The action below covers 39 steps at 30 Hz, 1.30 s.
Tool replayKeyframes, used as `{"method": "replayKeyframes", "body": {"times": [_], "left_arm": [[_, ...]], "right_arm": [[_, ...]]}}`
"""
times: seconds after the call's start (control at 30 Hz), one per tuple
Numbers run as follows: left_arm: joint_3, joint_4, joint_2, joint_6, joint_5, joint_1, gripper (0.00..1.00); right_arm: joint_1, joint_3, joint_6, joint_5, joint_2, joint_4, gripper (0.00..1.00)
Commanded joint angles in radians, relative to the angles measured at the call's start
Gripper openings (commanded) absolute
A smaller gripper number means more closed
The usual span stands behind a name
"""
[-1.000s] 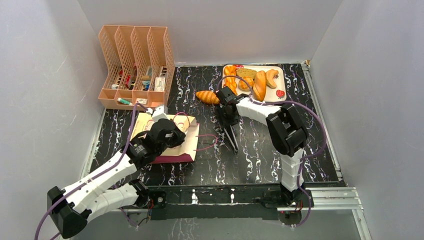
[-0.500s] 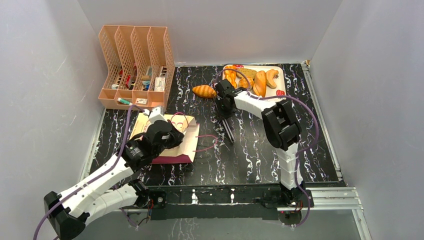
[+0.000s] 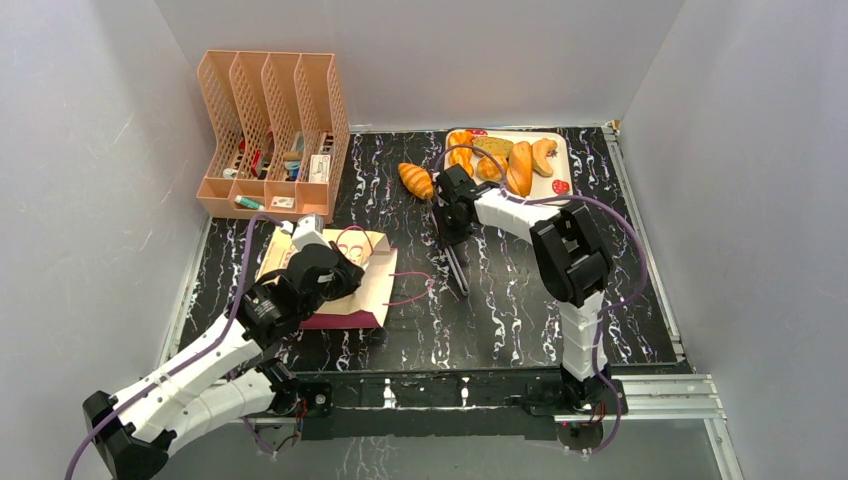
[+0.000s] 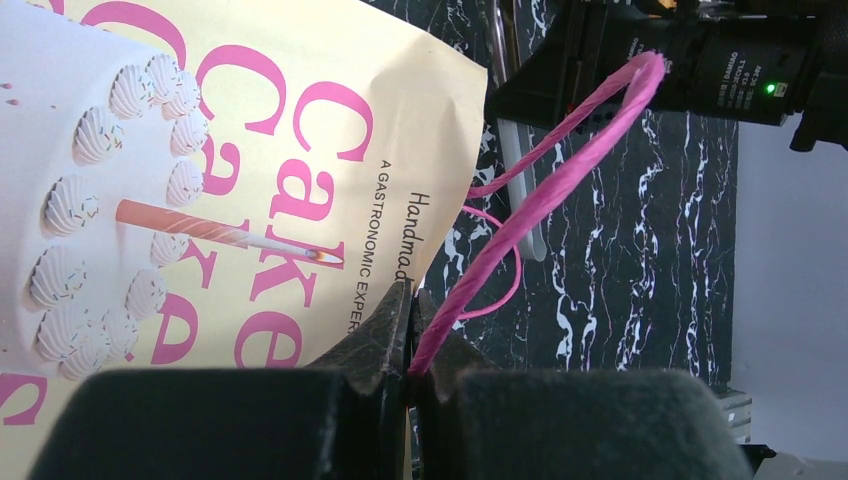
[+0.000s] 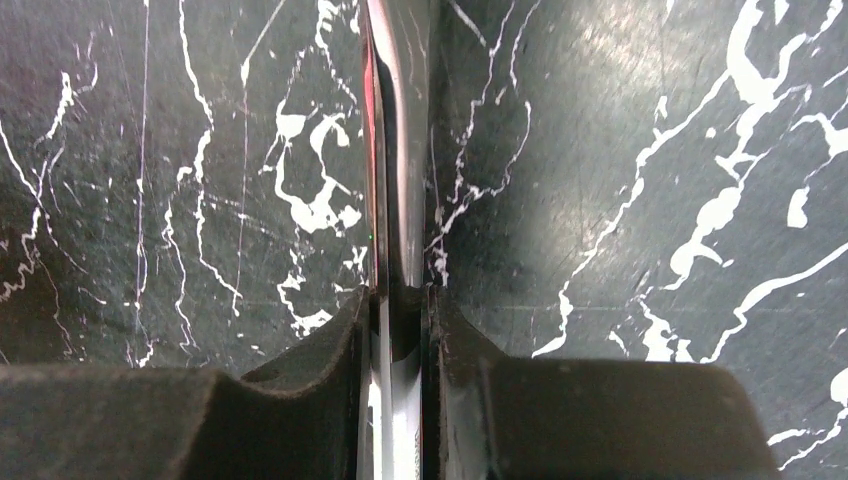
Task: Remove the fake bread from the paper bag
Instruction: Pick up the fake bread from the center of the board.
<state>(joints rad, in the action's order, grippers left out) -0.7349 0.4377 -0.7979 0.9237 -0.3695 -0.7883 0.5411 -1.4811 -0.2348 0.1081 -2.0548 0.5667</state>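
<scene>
The paper bag lies flat on the black marble table, its "Cakes" print filling the left wrist view. My left gripper is shut on the bag's pink cord handle; the cord leaves its jaws. My right gripper is shut on metal tongs, seen edge-on in the right wrist view, pointing toward the back of the table, right of the bag. One fake bread loaf lies on the table at the tips of the tongs. Several more breads lie on a white tray.
A peach file rack with small items stands at the back left. Grey walls close in left, back and right. The right arm's wrist and the tongs show just beyond the bag's handle in the left wrist view.
The right wrist and tongs drew back a little from the bag. The loose loaf shifted toward the back and turned. The left arm slid slightly nearer, still holding the cord.
</scene>
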Motion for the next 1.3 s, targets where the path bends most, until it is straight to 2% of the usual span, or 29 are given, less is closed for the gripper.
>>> {"method": "replayKeyframes", "body": {"times": [0.0,0.67,1.03,1.27], "left_arm": [[0.001,0.023,0.021,0.001,-0.028,0.003,0.0],[0.0,0.0,0.017,-0.016,-0.031,0.003,0.0],[-0.011,-0.023,-0.011,-0.056,-0.023,0.003,0.0],[-0.011,-0.03,-0.026,-0.073,-0.012,0.003,0.0]], "right_arm": [[0.005,0.027,-0.015,0.003,0.082,0.036,0.0],[0.005,0.072,-0.028,-0.062,0.29,0.117,0.0],[0.0,-0.001,-0.027,-0.129,0.347,0.169,0.0],[-0.047,-0.039,-0.028,-0.156,0.379,0.176,0.0]]}}
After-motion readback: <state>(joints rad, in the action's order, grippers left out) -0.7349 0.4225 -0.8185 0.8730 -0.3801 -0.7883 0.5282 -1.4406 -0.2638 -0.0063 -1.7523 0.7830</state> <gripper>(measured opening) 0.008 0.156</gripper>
